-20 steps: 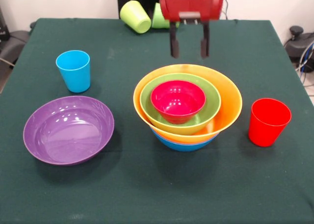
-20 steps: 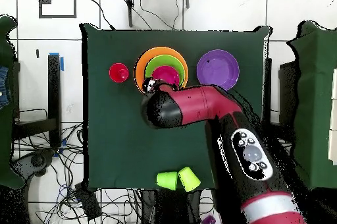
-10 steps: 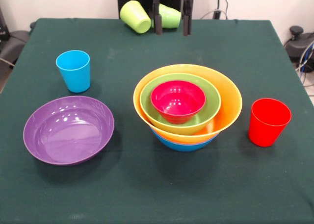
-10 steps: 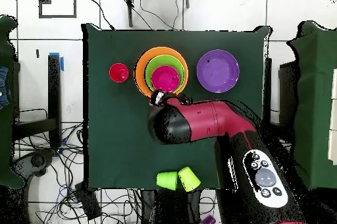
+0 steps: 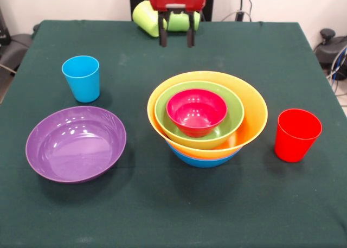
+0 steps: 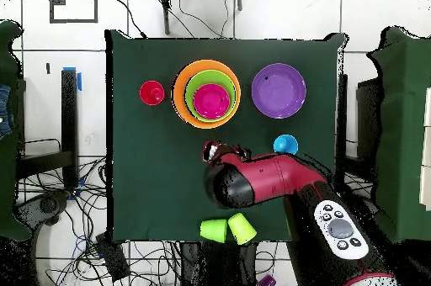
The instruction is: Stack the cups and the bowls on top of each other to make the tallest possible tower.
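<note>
The tower is a nest of bowls: a blue bowl [image 5: 200, 160] at the bottom, then the large orange bowl [image 5: 250, 113], the green bowl [image 5: 232, 113] and the small red bowl [image 5: 196, 112]; from overhead the tower [image 6: 182, 96] shows too. A purple bowl [image 5: 76, 144] [image 6: 279, 90] sits alone. The sky blue cup [image 5: 81, 78] [image 6: 285, 144] and the red cup [image 5: 296, 134] [image 6: 151, 92] stand upright. A yellow-green cup [image 5: 145, 17] [image 6: 242, 229] and a green cup [image 5: 179, 21] [image 6: 214, 230] lie on their sides at the far edge. My gripper [image 5: 176, 39] [image 6: 212, 150] hangs open and empty just in front of those two.
The dark green table cloth [image 5: 260, 52] covers the whole table. Cables and floor tiles surround the table [image 6: 135, 182] in the overhead view. The red arm [image 6: 269, 180] reaches across the table's base side.
My gripper has drawn back from above the tower toward the two lying cups, shifting left in the front view. The sky blue cup has come out from under the arm in the overhead view.
</note>
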`<state>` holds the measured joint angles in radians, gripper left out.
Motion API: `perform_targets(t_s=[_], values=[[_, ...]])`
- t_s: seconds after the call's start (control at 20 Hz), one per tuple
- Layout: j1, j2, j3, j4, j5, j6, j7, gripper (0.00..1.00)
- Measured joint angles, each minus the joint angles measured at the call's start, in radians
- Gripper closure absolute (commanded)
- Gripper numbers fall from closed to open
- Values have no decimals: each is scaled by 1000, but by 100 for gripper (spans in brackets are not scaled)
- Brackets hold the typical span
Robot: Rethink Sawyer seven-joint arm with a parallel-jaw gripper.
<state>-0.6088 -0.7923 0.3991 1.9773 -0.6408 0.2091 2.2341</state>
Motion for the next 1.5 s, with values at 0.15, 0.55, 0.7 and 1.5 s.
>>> perform_targets(t_s=[0.15, 0.55, 0.7, 1.5], values=[[-2, 35, -39, 10, -69, -63, 0, 0], [-36, 100, -93, 33, -179, -91, 0, 0], [-57, 114, -105, 35, -220, -92, 0, 0], [-311, -22, 4, 121, -219, 59, -19, 0]])
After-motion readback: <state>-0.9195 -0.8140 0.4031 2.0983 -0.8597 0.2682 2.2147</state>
